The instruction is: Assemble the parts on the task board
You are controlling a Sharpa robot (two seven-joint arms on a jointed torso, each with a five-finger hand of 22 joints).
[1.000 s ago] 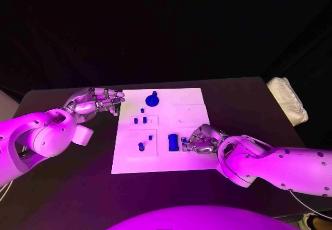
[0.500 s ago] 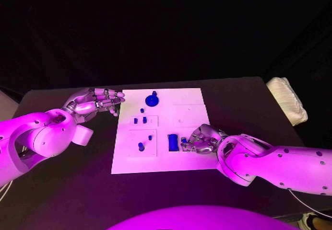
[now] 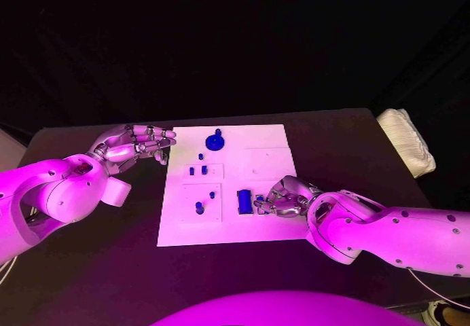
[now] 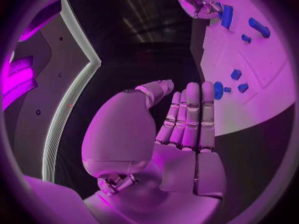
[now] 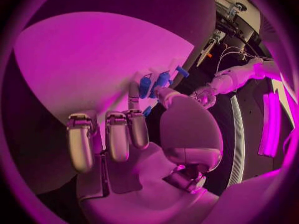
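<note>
We are working our right hand (image 3: 282, 198) at the board's (image 3: 227, 227) four o'clock, fingers curled around a small blue part (image 3: 261, 202), though the grip is unclear; our left hand (image 3: 135, 144) is hovering released at ten o'clock; a misaligned part could be jamming or slipping sideways.

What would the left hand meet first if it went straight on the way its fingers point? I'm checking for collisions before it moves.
Probably the task board: the left hand hovers beside its edge, fingers aimed across it toward the round blue part. Its height above the board is unclear.
</note>
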